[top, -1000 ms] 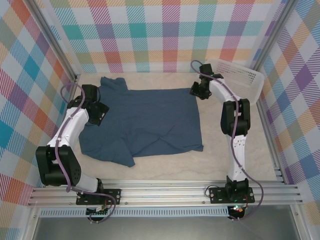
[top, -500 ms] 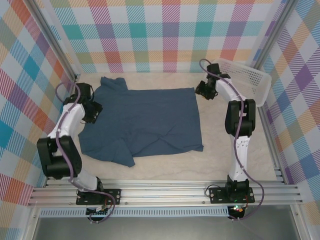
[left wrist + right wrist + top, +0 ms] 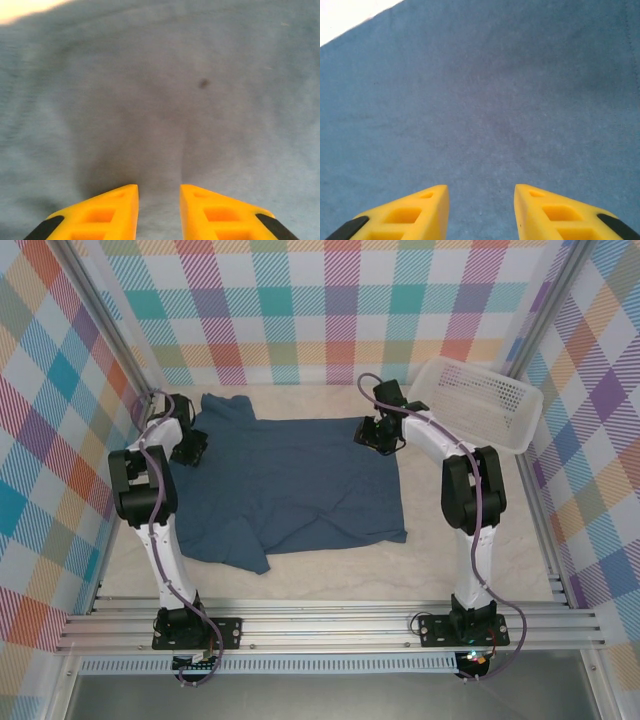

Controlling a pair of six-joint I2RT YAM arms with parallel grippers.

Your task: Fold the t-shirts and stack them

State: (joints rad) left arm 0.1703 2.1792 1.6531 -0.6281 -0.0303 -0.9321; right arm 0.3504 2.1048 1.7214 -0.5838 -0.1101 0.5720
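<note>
The dark slate-blue t-shirt (image 3: 290,480) lies spread flat on the pale table, a sleeve bunched at the far left. My left gripper (image 3: 190,448) sits low over the shirt's far-left part. In the left wrist view its yellow fingers (image 3: 125,210) stand a narrow gap apart on the fabric (image 3: 160,100), with a faint ridge of cloth running up from the gap. My right gripper (image 3: 372,433) is over the shirt's far-right corner. Seen from the right wrist, that gripper (image 3: 481,195) is open above smooth cloth (image 3: 480,100), holding nothing.
A white perforated basket (image 3: 478,400) stands tilted at the far right, close behind the right arm. Checked walls close in the left, back and right. Bare tabletop (image 3: 330,575) runs along the near side, up to the metal rail with the arm bases.
My left arm swung toward the far-left wall and its jaws narrowed. My right gripper moved left from beside the basket onto the shirt's far-right corner.
</note>
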